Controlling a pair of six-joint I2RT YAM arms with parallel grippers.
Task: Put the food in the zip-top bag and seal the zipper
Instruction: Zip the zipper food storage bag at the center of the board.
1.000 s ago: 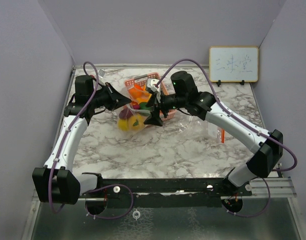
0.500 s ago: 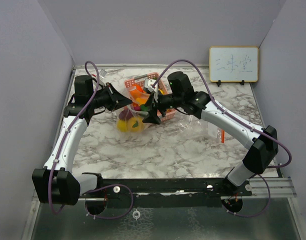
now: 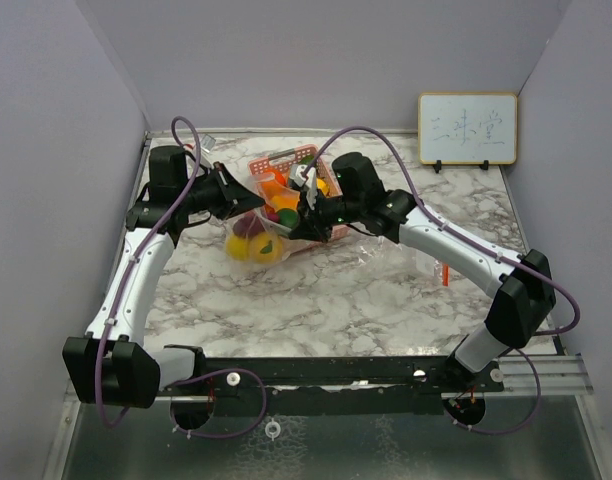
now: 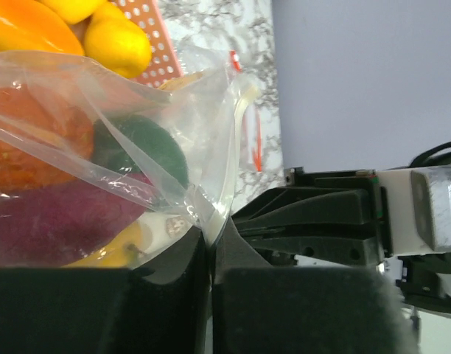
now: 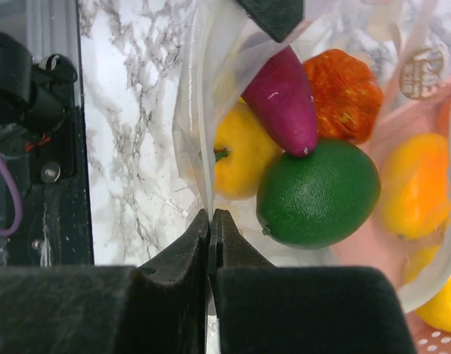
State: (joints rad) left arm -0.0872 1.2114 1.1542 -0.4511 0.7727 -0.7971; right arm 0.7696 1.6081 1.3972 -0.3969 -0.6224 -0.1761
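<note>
The clear zip-top bag (image 3: 258,238) is held up over the marble table in front of the pink basket (image 3: 296,160). Through the plastic I see the food: a green lime (image 5: 317,193), a purple piece (image 5: 284,96), a yellow piece (image 5: 240,151) and an orange-red piece (image 5: 343,92). My left gripper (image 3: 250,203) (image 4: 211,234) is shut on one corner of the bag's mouth. My right gripper (image 3: 299,226) (image 5: 211,221) is shut on the bag's edge opposite it. More yellow fruit (image 4: 116,44) and orange fruit (image 4: 23,26) sit in the basket behind the bag.
A small whiteboard (image 3: 467,128) stands at the back right. A thin orange item (image 3: 444,272) lies on the table to the right, under the right arm. Grey walls close in the table on the left, back and right.
My right gripper has moved a little left and down to the bag and closed on its edge. The left gripper has held its grip on the bag throughout.
</note>
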